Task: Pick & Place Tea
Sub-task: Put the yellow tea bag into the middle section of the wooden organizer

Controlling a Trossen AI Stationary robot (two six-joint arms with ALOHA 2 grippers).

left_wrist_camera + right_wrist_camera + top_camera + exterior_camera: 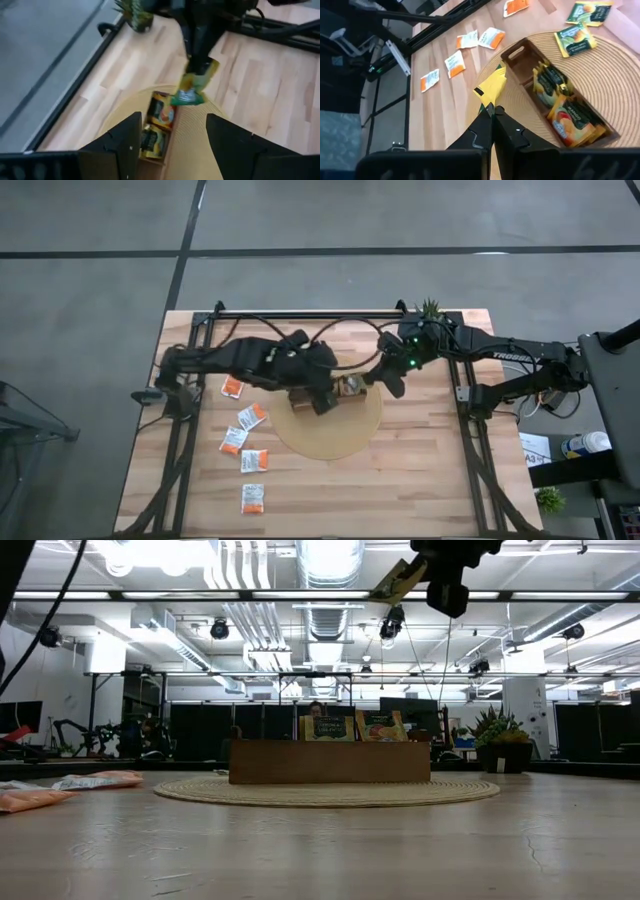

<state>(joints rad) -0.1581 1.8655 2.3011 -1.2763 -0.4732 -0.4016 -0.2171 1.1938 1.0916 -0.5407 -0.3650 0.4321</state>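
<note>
Tea first: right claw [493, 111] is pinched tight on one yellow-green sachet [491, 88], held up in the air above the round woven mat [615, 75], just beside the tray. Left wrist view shows same sachet [196, 85] dangling from that claw over the mat's edge. Low view has it high up near the top, well clear of the surface [420, 850].

Left claw [172, 137] sits about half open, nothing between its fingers, hovering over the wooden tray [520, 55] w/ its near end right below.

Next out: tray rests on the mat, mid-surface. Several sachets stand packed inside it, dark-labelled yellow-green ones [549, 82] and orange-red ones [575, 120]; one end compartment looks bare. Two more yellow-green sachets [576, 40] lie flat, one on the mat, the other at its far edge.

Further off, on the left arm's side: five white-and-orange sachets [247, 455] scattered flat on the bare wood, apart from the mat.

Far edge of surface, near right arm: small potted plant [430, 307]. Low view: someone partly visible behind the tray, too hidden to say more.
</note>
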